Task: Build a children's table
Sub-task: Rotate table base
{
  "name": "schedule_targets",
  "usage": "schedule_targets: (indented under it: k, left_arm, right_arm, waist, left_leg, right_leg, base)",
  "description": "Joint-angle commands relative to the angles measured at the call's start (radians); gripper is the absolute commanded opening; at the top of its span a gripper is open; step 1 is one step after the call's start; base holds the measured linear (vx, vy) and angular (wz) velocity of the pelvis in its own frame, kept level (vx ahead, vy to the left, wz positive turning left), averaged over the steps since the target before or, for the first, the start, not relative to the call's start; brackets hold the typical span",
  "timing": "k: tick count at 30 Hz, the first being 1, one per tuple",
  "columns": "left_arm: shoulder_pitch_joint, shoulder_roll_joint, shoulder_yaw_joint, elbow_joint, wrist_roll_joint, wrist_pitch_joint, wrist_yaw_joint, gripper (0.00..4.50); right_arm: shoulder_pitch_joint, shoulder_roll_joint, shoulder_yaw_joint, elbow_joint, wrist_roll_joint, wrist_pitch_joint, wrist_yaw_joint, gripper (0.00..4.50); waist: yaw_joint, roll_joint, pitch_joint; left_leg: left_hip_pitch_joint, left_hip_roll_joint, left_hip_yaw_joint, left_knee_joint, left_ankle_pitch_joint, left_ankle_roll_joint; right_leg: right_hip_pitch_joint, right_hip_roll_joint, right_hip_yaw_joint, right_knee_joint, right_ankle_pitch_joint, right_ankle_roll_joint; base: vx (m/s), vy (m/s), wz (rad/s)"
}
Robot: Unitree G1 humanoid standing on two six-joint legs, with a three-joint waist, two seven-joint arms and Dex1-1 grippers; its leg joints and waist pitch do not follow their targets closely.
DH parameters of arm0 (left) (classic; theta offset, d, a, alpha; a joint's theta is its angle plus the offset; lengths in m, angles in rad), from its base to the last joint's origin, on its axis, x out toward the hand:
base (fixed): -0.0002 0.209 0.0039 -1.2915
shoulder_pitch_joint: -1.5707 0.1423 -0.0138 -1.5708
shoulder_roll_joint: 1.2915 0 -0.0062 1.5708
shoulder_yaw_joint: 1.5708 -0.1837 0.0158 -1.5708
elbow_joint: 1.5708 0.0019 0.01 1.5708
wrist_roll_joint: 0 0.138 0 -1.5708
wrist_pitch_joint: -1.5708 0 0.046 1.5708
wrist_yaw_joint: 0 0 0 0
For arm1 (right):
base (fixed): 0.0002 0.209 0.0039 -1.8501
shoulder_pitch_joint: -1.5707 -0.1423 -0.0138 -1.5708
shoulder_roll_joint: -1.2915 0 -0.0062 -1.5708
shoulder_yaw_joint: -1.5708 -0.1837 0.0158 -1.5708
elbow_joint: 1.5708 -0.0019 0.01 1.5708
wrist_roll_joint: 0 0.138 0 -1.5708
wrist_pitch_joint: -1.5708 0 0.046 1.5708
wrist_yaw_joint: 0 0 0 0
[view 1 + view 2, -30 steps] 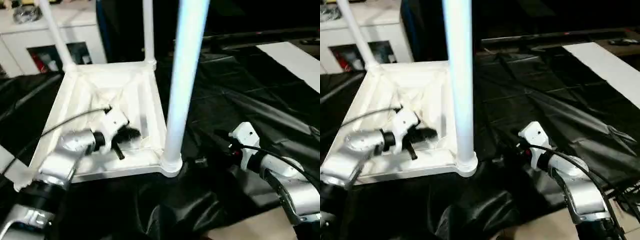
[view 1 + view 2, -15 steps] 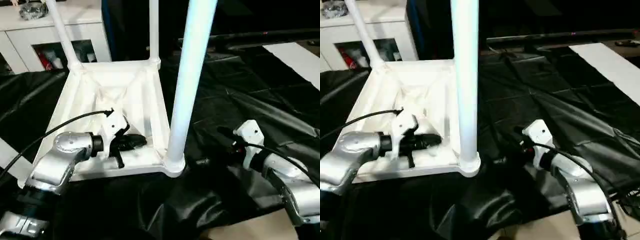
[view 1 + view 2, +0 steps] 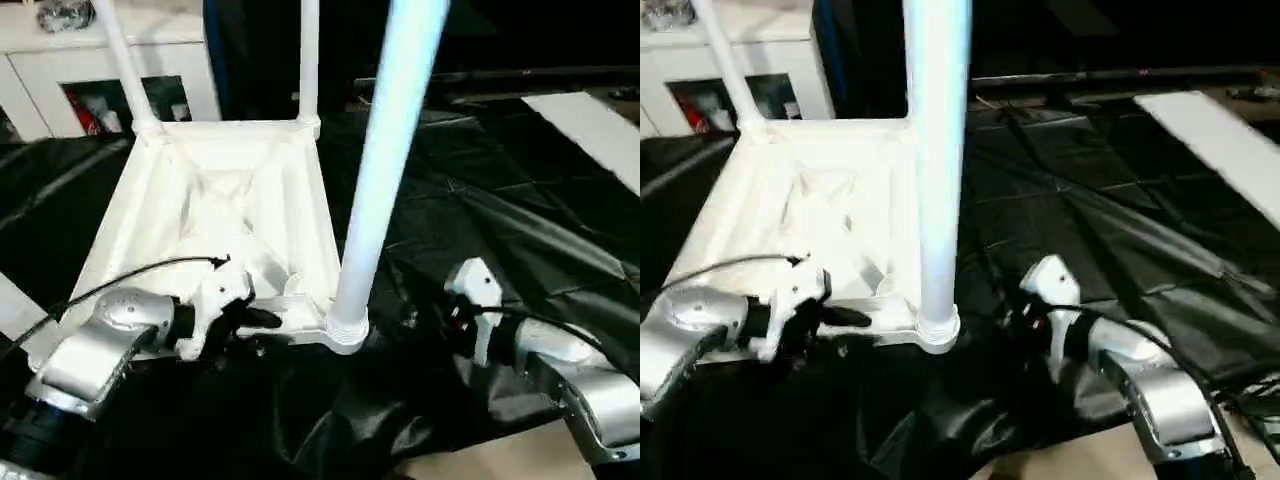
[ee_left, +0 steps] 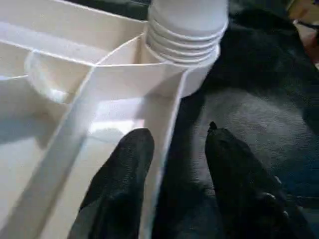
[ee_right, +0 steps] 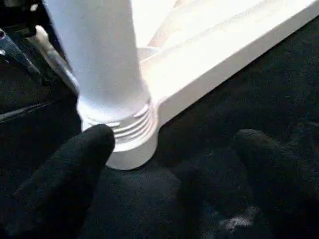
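The tabletop (image 3: pixel 215 215) lay upside down on black sheeting (image 3: pixel 480 200), legs up. The left gripper (image 4: pixel 172 149) reached low, fingers parted astride its near rim. The right gripper (image 5: pixel 174 149) stood wide beside the near leg (image 3: pixel 385 160), whose threaded socket (image 5: pixel 127 137) its wrist view revealed

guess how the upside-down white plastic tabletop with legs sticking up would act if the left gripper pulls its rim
The upside-down white plastic tabletop probably stays stiff: ribs brace its underside. It may slide on the glossy black plastic sheet. The tall white tube legs likely make it tippy.
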Motion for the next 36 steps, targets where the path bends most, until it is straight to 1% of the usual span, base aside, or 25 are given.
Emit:
schedule_targets:
  k: [1, 2, 4, 5, 6, 7, 8, 10, 11, 12, 13, 14, 15, 16, 17, 18, 19, 21, 23, 24, 27, 30, 32, 33, 36]
  left_arm:
    - [0.001, -0.003, -0.013, -0.037, 0.006, 0.011, 0.012, 2.26]
    - [0.002, -0.007, -0.021, -0.039, 0.012, 0.01, 0.013, 2.26]
    - [-0.003, -0.012, -0.037, -0.026, 0.036, -0.006, 0.019, 2.26]
    - [-0.007, -0.016, -0.045, -0.014, 0.05, -0.017, 0.023, 2.26]
    - [-0.015, -0.025, -0.05, 0.01, 0.055, -0.023, 0.021, 2.26]
    - [-0.016, -0.026, -0.05, 0.012, 0.055, -0.024, 0.021, 2.26]
    - [-0.018, -0.03, -0.05, 0.017, 0.051, -0.023, 0.019, 2.02]
    - [-0.032, -0.051, -0.032, 0.033, 0.021, -0.019, 0.022, 1.93]
    - [-0.039, -0.055, -0.03, 0.043, 0.017, -0.02, 0.02, 1.89]
    - [-0.04, -0.055, -0.03, 0.044, 0.017, -0.02, 0.02, 1.74]
    - [-0.045, -0.056, -0.033, 0.054, 0.021, -0.023, 0.019, 1.57]
    - [-0.053, -0.057, -0.037, 0.071, 0.029, -0.03, 0.017, 1.48]
    - [-0.058, -0.057, -0.04, 0.082, 0.039, -0.038, 0.019, 1.45]
    - [-0.064, -0.059, -0.041, 0.093, 0.048, -0.052, 0.021, 1.26]
    - [-0.069, -0.063, -0.039, 0.104, 0.049, -0.053, 0.02, 1.26]
    - [-0.076, -0.066, -0.038, 0.116, 0.049, -0.054, 0.014, 1.04]
    - [-0.082, -0.064, -0.043, 0.127, 0.051, -0.056, 0.003, 1.04]
    - [-0.087, -0.06, -0.049, 0.14, 0.061, -0.065, -0.004, 0.92]
    - [-0.089, -0.052, -0.058, 0.148, 0.067, -0.072, -0.015, 0.67]
    - [-0.091, -0.049, -0.061, 0.152, 0.067, -0.075, -0.018, 0.55]
    - [-0.096, -0.037, -0.071, 0.159, 0.074, -0.086, -0.033, 0.47]
    - [-0.097, -0.026, -0.075, 0.166, 0.081, -0.095, -0.051, 0.14]
    - [-0.099, -0.021, -0.08, 0.17, 0.089, -0.098, -0.055, 0.12]
    - [-0.101, -0.022, -0.08, 0.173, 0.091, -0.099, -0.054, 0.06]
    - [-0.104, -0.042, -0.051, 0.176, 0.071, -0.099, -0.035, 0.06]
  right_arm:
    - [-0.007, -0.015, 0.012, -0.019, 0.013, 0.018, 0.014, 4.49]
    - [-0.011, -0.019, 0.018, -0.011, 0.005, 0.015, 0.014, 4.49]
    - [-0.018, -0.019, 0.022, -0.002, -0.005, 0.01, 0.011, 4.49]
    - [-0.022, -0.016, 0.019, 0.001, -0.006, 0.011, 0.009, 4.49]
    - [-0.026, -0.011, 0.018, 0.0, -0.007, 0.013, 0.005, 4.49]
    - [-0.027, -0.011, 0.018, 0.0, -0.007, 0.014, 0.005, 4.49]
    - [-0.027, -0.01, 0.019, -0.002, -0.007, 0.015, 0.004, 4.5]
    - [-0.028, -0.006, 0.016, -0.007, -0.017, 0.021, -0.018, 4.5]
    - [-0.028, -0.006, 0.014, -0.008, -0.017, 0.03, -0.027, 4.5]
    - [-0.029, -0.006, 0.014, -0.007, -0.016, 0.031, -0.028, 4.5]
    - [-0.029, -0.009, 0.016, -0.008, -0.014, 0.034, -0.026, 4.5]
    - [-0.029, -0.014, 0.021, -0.011, -0.015, 0.034, -0.021, 4.5]
    - [-0.029, -0.015, 0.021, -0.012, -0.014, 0.034, -0.02, 4.5]
    - [-0.029, -0.015, 0.021, -0.011, -0.014, 0.034, -0.019, 4.5]
    - [-0.029, -0.015, 0.019, -0.008, -0.018, 0.03, -0.024, 4.5]
    - [-0.029, -0.013, 0.017, -0.005, -0.02, 0.029, -0.028, 4.5]
    - [-0.029, -0.015, 0.016, -0.001, -0.023, 0.027, -0.028, 4.5]
    - [-0.028, -0.017, 0.017, 0.001, -0.025, 0.025, -0.029, 4.5]
    - [-0.025, -0.018, 0.017, 0.001, -0.026, 0.023, -0.031, 4.5]
    - [-0.026, -0.018, 0.017, 0.003, -0.026, 0.023, -0.032, 4.5]
    - [-0.03, -0.017, 0.015, 0.007, -0.026, 0.025, -0.033, 4.5]
    - [-0.033, -0.014, 0.015, 0.012, -0.03, 0.02, -0.036, 4.5]
    - [-0.036, -0.013, 0.016, 0.017, -0.034, 0.015, -0.038, 4.5]
    - [-0.038, -0.012, 0.016, 0.02, -0.035, 0.014, -0.038, 4.5]
    - [-0.045, -0.009, 0.021, 0.026, -0.039, 0.009, -0.039, 4.5]
  waist:
    - [0.002, 0.001, -0.053]
    - [0.001, -0.003, -0.053]
    - [0.002, -0.007, -0.054]
    - [0.001, -0.012, -0.053]
    - [0.002, -0.012, -0.054]
    - [0.002, -0.011, -0.054]
    - [0.002, -0.008, -0.055]
    - [0.0, -0.009, -0.056]
    - [0.0, -0.006, -0.057]
    - [0.0, -0.008, -0.057]
    - [0.0, -0.009, -0.058]
    - [0.0, -0.002, -0.058]
    - [-0.001, -0.006, -0.059]
    - [-0.001, -0.003, -0.059]
    - [-0.001, -0.001, -0.059]
    - [-0.002, -0.003, -0.059]
    - [-0.001, 0.001, -0.059]
    - [-0.002, 0.001, -0.06]
    - [-0.002, 0.0, -0.06]
    - [-0.001, 0.003, -0.06]
    - [-0.002, 0.002, -0.06]
    - [-0.003, 0.002, -0.061]
    - [-0.004, 0.003, -0.061]
    - [-0.007, 0.003, -0.062]
    - [-0.009, 0.003, -0.063]
  left_leg:
    - [0.031, 0.096, -0.045, -0.099, -0.206, 0.0]
    - [0.03, 0.096, -0.044, -0.1, -0.209, -0.001]
    - [0.03, 0.095, -0.043, -0.097, -0.2, -0.001]
    - [0.026, 0.094, -0.043, -0.095, -0.194, 0.005]
    - [0.026, 0.094, -0.043, -0.094, -0.187, 0.01]
    - [0.027, 0.093, -0.043, -0.093, -0.185, 0.01]
    - [0.026, 0.093, -0.044, -0.092, -0.182, 0.009]
    - [0.026, 0.094, -0.044, -0.092, -0.173, 0.009]
    - [0.027, 0.093, -0.043, -0.091, -0.165, 0.011]
    - [0.027, 0.093, -0.043, -0.091, -0.16, 0.014]
    - [0.026, 0.092, -0.043, -0.09, -0.154, 0.018]
    - [0.026, 0.092, -0.044, -0.089, -0.153, 0.02]
    - [0.027, 0.092, -0.043, -0.088, -0.151, 0.023]
    - [0.026, 0.091, -0.043, -0.088, -0.15, 0.024]
    - [0.027, 0.091, -0.043, -0.088, -0.152, 0.025]
    - [0.025, 0.093, -0.044, -0.088, -0.148, 0.025]
    - [0.026, 0.092, -0.044, -0.088, -0.149, 0.024]
    - [0.027, 0.092, -0.044, -0.088, -0.157, 0.02]
    - [0.028, 0.093, -0.043, -0.088, -0.159, 0.019]
    - [0.029, 0.093, -0.044, -0.088, -0.158, 0.018]
    - [0.028, 0.093, -0.044, -0.088, -0.161, 0.018]
    - [0.027, 0.093, -0.044, -0.088, -0.161, 0.017]
    - [0.027, 0.093, -0.045, -0.088, -0.161, 0.017]
    - [0.026, 0.093, -0.045, -0.088, -0.153, 0.018]
    - [0.027, 0.092, -0.043, -0.085, -0.142, 0.025]
  right_leg:
    - [0.022, -0.065, 0.046, -0.063, -0.145, -0.244]
    - [0.023, -0.066, 0.047, -0.065, -0.147, -0.242]
    - [0.025, -0.069, 0.049, -0.064, -0.139, -0.241]
    - [0.026, -0.07, 0.05, -0.066, -0.143, -0.237]
    - [0.027, -0.071, 0.051, -0.067, -0.151, -0.232]
    - [0.026, -0.071, 0.051, -0.068, -0.16, -0.229]
    - [0.026, -0.071, 0.051, -0.066, -0.158, -0.23]
    - [0.027, -0.069, 0.049, -0.064, -0.143, -0.237]
    - [0.026, -0.068, 0.049, -0.063, -0.127, -0.242]
    - [0.028, -0.068, 0.049, -0.063, -0.118, -0.245]
    - [0.029, -0.067, 0.048, -0.061, -0.105, -0.249]
    - [0.028, -0.067, 0.048, -0.06, -0.101, -0.25]
    - [0.029, -0.066, 0.048, -0.06, -0.092, -0.252]
    - [0.03, -0.067, 0.048, -0.06, -0.09, -0.253]
    - [0.03, -0.067, 0.048, -0.062, -0.088, -0.254]
    - [0.032, -0.068, 0.048, -0.06, -0.08, -0.258]
    - [0.031, -0.067, 0.047, -0.059, -0.08, -0.259]
    - [0.031, -0.066, 0.047, -0.06, -0.083, -0.261]
    - [0.031, -0.067, 0.048, -0.06, -0.076, -0.265]
    - [0.032, -0.067, 0.047, -0.058, -0.073, -0.266]
    - [0.033, -0.067, 0.048, -0.059, -0.072, -0.268]
    - [0.034, -0.067, 0.047, -0.057, -0.065, -0.273]
    - [0.034, -0.068, 0.047, -0.058, -0.065, -0.272]
    - [0.036, -0.067, 0.046, -0.054, -0.051, -0.276]
    - [0.036, -0.067, 0.046, -0.053, -0.026, -0.288]
  base:
    - [0.0, 0.0, 0.0]
    - [0.0, 0.0, 0.0]
    - [0.0, 0.0, 0.0]
    - [0.0, 0.0, 0.0]
    - [0.0, 0.0, 0.0]
    - [0.0, 0.0, 0.0]
    - [0.0, 0.0, 0.0]
    - [0.0, 0.0, 0.0]
    - [0.0, 0.0, 0.0]
    - [0.0, 0.0, 0.0]
    - [0.0, 0.0, 0.0]
    - [0.0, 0.0, 0.0]
    - [0.0, 0.0, 0.0]
    - [0.0, 0.0, 0.0]
    - [0.0, 0.0, 0.0]
    - [0.0, 0.0, 0.0]
    - [0.0, 0.0, 0.0]
    - [0.0, 0.0, 0.0]
    - [0.0, 0.0, 0.0]
    - [0.0, 0.0, 0.0]
    - [0.0, 0.0, 0.0]
    - [0.0, 0.0, 0.0]
    - [0.0, 0.0, 0.0]
    - [0.0, 0.0, 0.0]
    - [0.0, 0.0, 0.0]
